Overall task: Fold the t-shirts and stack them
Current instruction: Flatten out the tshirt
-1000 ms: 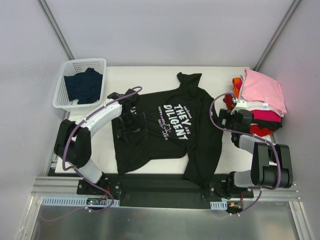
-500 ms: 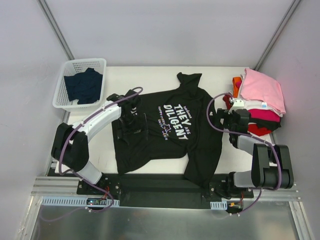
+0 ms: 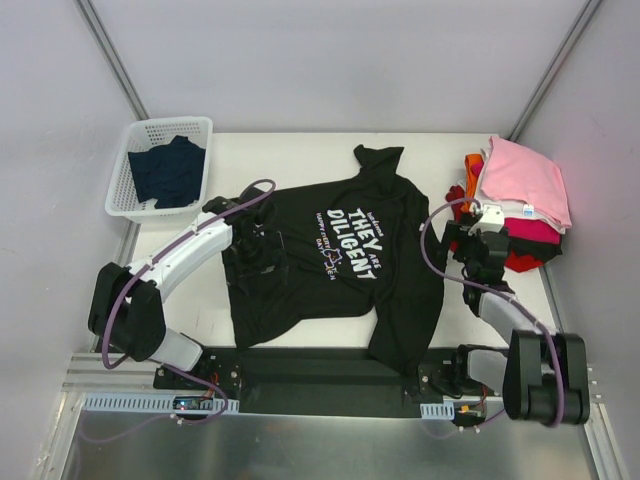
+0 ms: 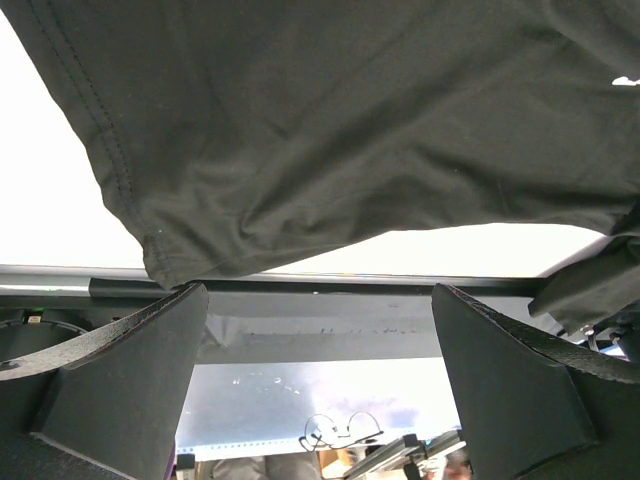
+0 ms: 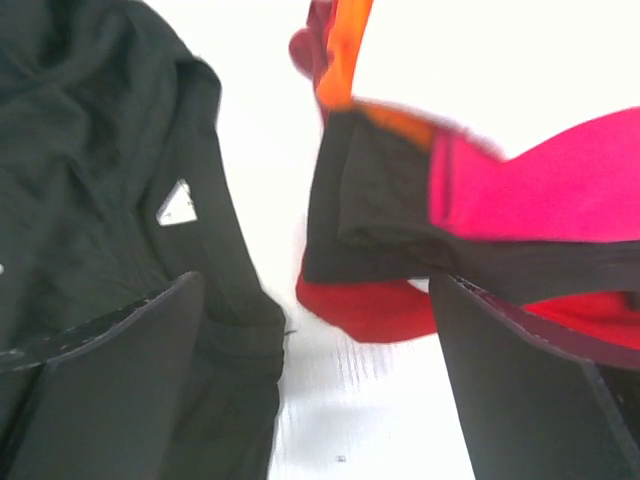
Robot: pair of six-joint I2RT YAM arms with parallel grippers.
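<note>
A black t-shirt (image 3: 340, 260) with white lettering lies spread face up in the middle of the table. My left gripper (image 3: 260, 260) hovers over its left part, open, with nothing between the fingers. In the left wrist view the black cloth (image 4: 350, 130) lies below the open gripper (image 4: 318, 385). A stack of folded t-shirts (image 3: 520, 190) with pink on top sits at the right. My right gripper (image 3: 470, 237) stands open between the black shirt and the stack. The right wrist view has the black shirt (image 5: 90, 200) on the left and magenta (image 5: 540, 190), red (image 5: 370, 305) and orange (image 5: 345, 60) layers on the right, with the gripper (image 5: 315, 385) over bare table.
A white basket (image 3: 170, 124) at the back left holds a dark navy shirt (image 3: 168, 170). The black shirt's lower right corner hangs over the table's near edge (image 3: 405, 350). Grey walls close in the back and both sides.
The left arm has drawn back and swung its elbow to the left, its gripper shifting slightly nearer over the shirt. The right gripper has moved a little toward the stack.
</note>
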